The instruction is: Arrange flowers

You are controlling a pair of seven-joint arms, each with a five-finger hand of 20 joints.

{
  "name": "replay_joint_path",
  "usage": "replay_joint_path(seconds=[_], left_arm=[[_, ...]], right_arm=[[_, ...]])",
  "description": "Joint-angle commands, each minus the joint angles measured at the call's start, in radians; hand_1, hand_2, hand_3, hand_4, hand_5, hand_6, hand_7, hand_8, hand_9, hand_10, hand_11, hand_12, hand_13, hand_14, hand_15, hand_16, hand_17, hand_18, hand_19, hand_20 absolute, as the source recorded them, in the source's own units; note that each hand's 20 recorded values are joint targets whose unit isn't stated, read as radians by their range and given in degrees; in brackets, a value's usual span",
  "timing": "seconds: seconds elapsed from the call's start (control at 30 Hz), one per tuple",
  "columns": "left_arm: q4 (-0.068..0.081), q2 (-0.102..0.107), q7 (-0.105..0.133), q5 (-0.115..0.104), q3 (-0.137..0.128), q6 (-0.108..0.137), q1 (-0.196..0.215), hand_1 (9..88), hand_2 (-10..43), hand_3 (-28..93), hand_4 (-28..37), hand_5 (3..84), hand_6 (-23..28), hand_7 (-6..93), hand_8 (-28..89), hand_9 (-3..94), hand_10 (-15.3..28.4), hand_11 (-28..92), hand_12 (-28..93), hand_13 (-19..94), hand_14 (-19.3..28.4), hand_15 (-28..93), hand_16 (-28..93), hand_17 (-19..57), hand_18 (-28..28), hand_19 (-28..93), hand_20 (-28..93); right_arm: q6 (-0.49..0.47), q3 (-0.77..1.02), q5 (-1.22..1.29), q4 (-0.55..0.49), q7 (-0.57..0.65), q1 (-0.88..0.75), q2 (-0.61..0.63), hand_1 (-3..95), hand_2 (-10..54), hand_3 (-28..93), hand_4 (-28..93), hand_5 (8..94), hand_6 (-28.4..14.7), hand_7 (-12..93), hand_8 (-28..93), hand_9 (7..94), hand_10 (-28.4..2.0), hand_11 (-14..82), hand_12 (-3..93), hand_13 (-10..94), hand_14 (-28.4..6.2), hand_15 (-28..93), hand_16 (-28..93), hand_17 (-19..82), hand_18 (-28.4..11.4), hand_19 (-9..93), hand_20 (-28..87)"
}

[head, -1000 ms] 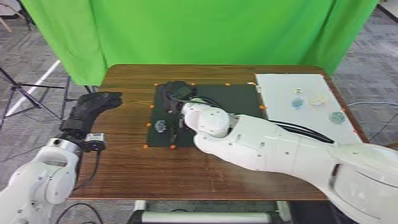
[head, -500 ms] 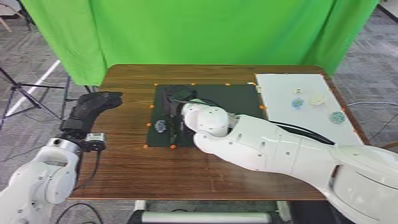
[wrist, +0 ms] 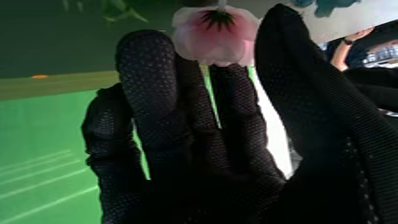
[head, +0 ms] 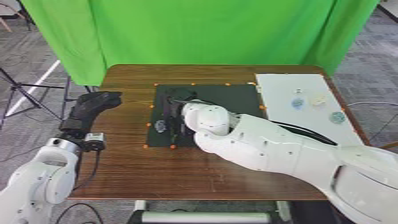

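Head view. Bench [head: 129, 170] of brown wood, visible grain, on grey patterned carpet [head: 369, 120]; smooth green curtain [head: 204, 35] hanging behind. Dark rectangular mat [head: 235, 100], small orange markers [head: 173, 146] round its edge. Right hand [head: 179, 94], black fabric glove, above the mat. Nearer the robot than its fingers, a blue-grey leafy piece [head: 161, 126] on the mat. Well off to the right of the fingers, a flat white board [head: 311, 125] with small decorative pieces: blue [head: 298, 103], pale yellow [head: 317, 100], teal [head: 338, 117]. Left hand [head: 95, 103], also gloved, apart from the mat, on its left.

Right wrist view. Glove fabric finely meshed. Pink flower [wrist: 215, 37], broad rounded petals paling to white, dark star-shaped centre, set at the fingertips, between fingers and thumb. Narrow green leaves [wrist: 120, 12] beyond the fingertips, over the dark mat. Fingers [wrist: 155, 75] extended, nearly straight, thumb held apart. Whether they touch the petals, cannot tell.
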Motion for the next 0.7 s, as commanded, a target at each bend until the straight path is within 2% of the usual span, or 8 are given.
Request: replay_joint_path(seconds=[0.03,0.17,0.27,0.37,0.43,0.53,0.7], left_arm=[[-0.016,-0.004,-0.01,0.004,-0.027,-0.004,0.032,31.3,-0.8,62,-17.6,49.7,5.0,18.2,-8,47.9,14.6,25,12,38,18.1,22,-3,5.1,12.2,14,14],[-0.023,-0.004,-0.014,0.002,-0.038,-0.001,0.048,31.2,-0.9,62,-17.5,49.6,4.9,18.4,-8,48.0,14.7,25,12,38,18.1,22,-3,5.1,12.1,14,14],[-0.024,-0.01,-0.016,0.006,-0.037,-0.008,0.049,31.4,-0.9,62,-17.5,49.6,4.8,18.4,-8,47.9,14.5,25,12,38,18.1,22,-3,5.1,12.1,14,14],[-0.028,-0.012,-0.019,0.006,-0.038,-0.009,0.057,31.4,-0.9,62,-17.3,49.6,4.7,18.4,-8,47.9,14.5,25,12,38,18.1,22,-3,5.1,12.2,14,14],[-0.025,-0.013,-0.016,0.005,-0.04,-0.012,0.055,31.4,-1.0,62,-17.3,49.5,4.7,18.5,-8,47.9,14.6,25,12,38,18.1,22,-3,5.0,12.2,14,14],[-0.032,-0.015,-0.019,0.003,-0.056,-0.009,0.075,31.4,-1.0,62,-17.2,49.6,4.7,18.4,-8,47.9,14.6,25,12,38,18.1,22,-3,5.1,12.2,14,14],[-0.044,-0.02,-0.026,0.009,-0.088,-0.011,0.108,31.4,-1.4,62,-17.1,49.5,4.8,18.4,-8,47.9,14.6,25,12,38,18.1,22,-3,5.0,12.2,14,14]], right_arm=[[-0.091,0.044,0.068,-0.111,-0.009,0.063,0.08,41.4,-9.5,64,-17,50.2,2.2,12,-10,53.7,-18.1,6.3,14.2,66,-12.2,54,34,28,-23.7,70,64],[-0.142,0.092,0.079,-0.165,-0.023,0.076,0.121,38.9,-9.5,63,-17,45.8,2.7,11,-10,47.5,-20.1,5.1,12.8,65,-12.7,52,34,27,-24.4,70,64],[-0.133,0.119,0.066,-0.232,-0.043,0.073,0.186,36.3,-9.5,64,-17,40.4,1.8,9,-9,40.6,-22.2,3.9,12.3,64,-13.3,50,33,26,-24.8,68,64],[-0.083,0.187,0.064,-0.327,-0.079,0.028,0.295,32.6,-9.5,66,-18,37.7,0.8,7,-8,38.6,-22.7,3.6,12.4,64,-13.6,50,32,25,-25.1,68,64],[-0.001,0.233,0.039,-0.398,-0.089,-0.018,0.392,31.9,-9.5,67,-19,37.1,-0.6,7,-8,39.1,-21.5,4.1,12.9,64,-13.9,49,32,25,-25.3,68,64],[0.098,0.328,-0.019,-0.489,-0.093,-0.117,0.553,31.9,-9.5,67,-20,39.4,-1.9,7,-6,44.0,-19.4,5.7,14.8,64,-13.7,48,32,25,-25.2,68,63],[0.073,0.66,-0.026,-0.563,-0.057,-0.435,0.767,29.9,-9.5,65,-22,39.5,-2.8,6,-6,44.0,-19.2,5.3,16.0,64,-13.6,47,32,25,-25.2,68,63]])
